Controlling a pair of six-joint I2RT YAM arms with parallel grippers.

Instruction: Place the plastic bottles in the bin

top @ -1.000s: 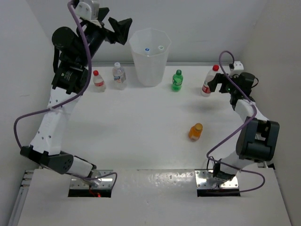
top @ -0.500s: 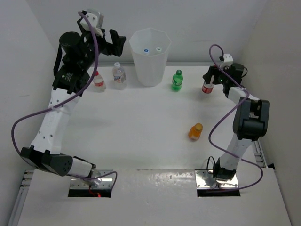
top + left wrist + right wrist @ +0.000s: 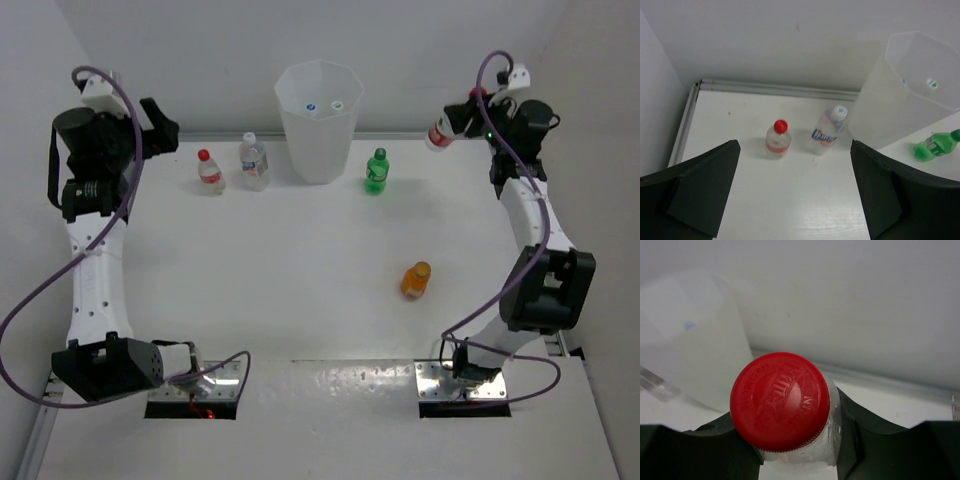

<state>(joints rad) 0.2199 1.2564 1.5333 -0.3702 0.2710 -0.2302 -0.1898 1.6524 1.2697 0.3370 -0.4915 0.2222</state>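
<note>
My right gripper (image 3: 462,118) is shut on a clear bottle with a red cap (image 3: 780,400), held in the air at the back right, to the right of the white bin (image 3: 318,125). Two bottle caps show inside the bin. On the table stand a red-capped clear bottle (image 3: 209,171), a white-capped clear bottle (image 3: 254,161), a green bottle (image 3: 376,170) and an orange bottle (image 3: 415,280). My left gripper (image 3: 160,128) is open, raised at the back left to the left of the two clear bottles (image 3: 778,140), with nothing between its fingers (image 3: 700,190).
White walls close the table at the back and on both sides. The bin (image 3: 905,95) stands against the back wall. The arm bases and their cables sit at the near edge.
My right gripper has shut on the red-capped bottle at the back right and lifted it off the table. My left arm has swung away from the bin to the left.
</note>
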